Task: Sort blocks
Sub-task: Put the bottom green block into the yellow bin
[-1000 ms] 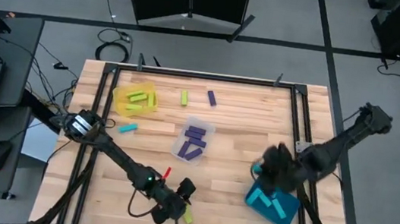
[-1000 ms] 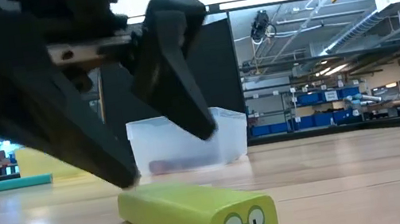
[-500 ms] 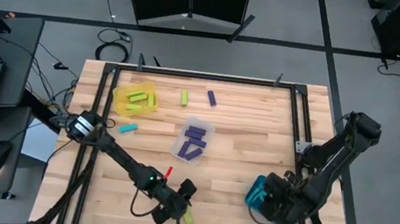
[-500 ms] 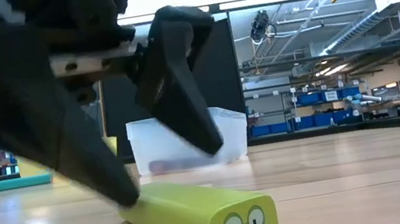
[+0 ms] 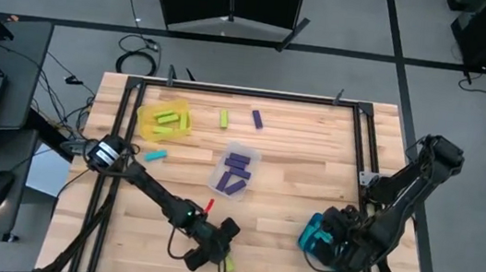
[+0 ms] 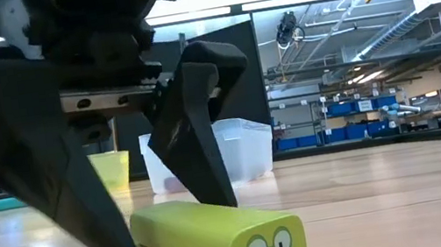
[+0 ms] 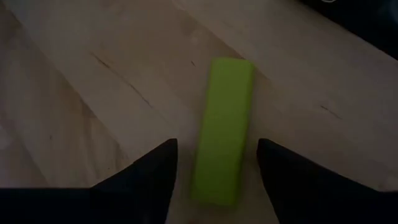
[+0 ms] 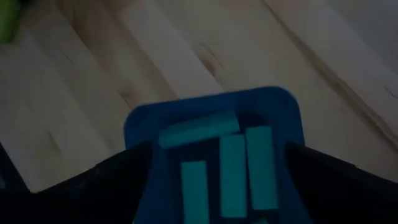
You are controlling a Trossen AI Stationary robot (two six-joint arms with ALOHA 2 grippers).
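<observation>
Lime-green block (image 7: 222,130) lies flat between spread left gripper (image 7: 214,177) fingers, ungrasped | right gripper (image 5: 338,243) spread above teal tray (image 8: 211,112), cyan blocks (image 8: 233,162) inside | loose elsewhere: green (image 5: 224,118), purple (image 5: 256,118), cyan (image 5: 156,156) | judged: mostly sorted.

Both arms low at counter (image 5: 294,175) front edge
Left gripper (image 5: 215,249) over a lime-green block (image 5: 228,265); right gripper (image 5: 334,245) above teal tray (image 5: 309,234). Yellow tray (image 5: 144,120) holds lime-green blocks, clear tray (image 5: 219,181) purple ones (three strays lie nearby).
</observation>
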